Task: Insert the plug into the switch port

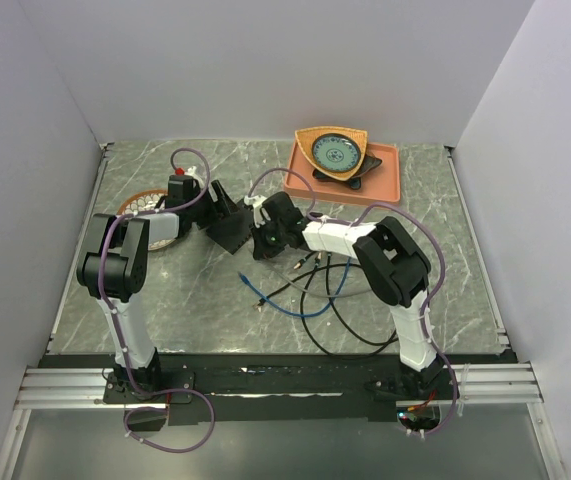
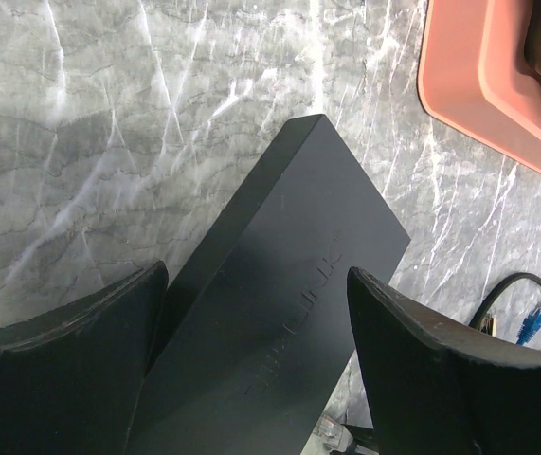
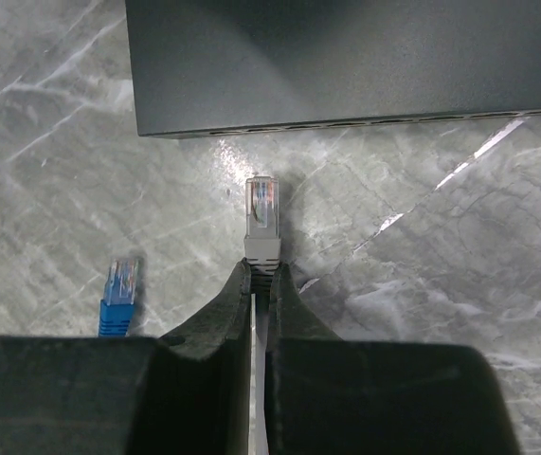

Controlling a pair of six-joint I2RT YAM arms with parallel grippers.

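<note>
The desk (image 1: 165, 310) is grey veined marble, walled in white on three sides, with a rail along the near edge. The black switch (image 1: 233, 228) lies flat near the middle, set at an angle. The orange tray (image 1: 385, 185) sits at the far right and a wicker basket (image 1: 145, 203) at the far left. Loose cables sprawl in front of the right arm.

Your left pincer (image 2: 256, 284) stands wide astride the switch (image 2: 289, 284). You cannot tell from the left wrist view whether its fingers (image 2: 90, 351) press the sides. Bare marble runs beyond the switch's far corner, and the tray's rim (image 2: 469, 85) is well apart.

Your right pincer (image 3: 261, 275) is clamped narrow on the grey boot of the plug (image 3: 261, 213), whose clear tip points at the switch's near edge. The switch port (image 3: 346, 123) row shows there only as thin dark slots. A gap of bare marble separates tip and edge. A blue plug (image 3: 118, 289) lies just left of the pincer. The overhead view hides this gap behind the arms.
</note>
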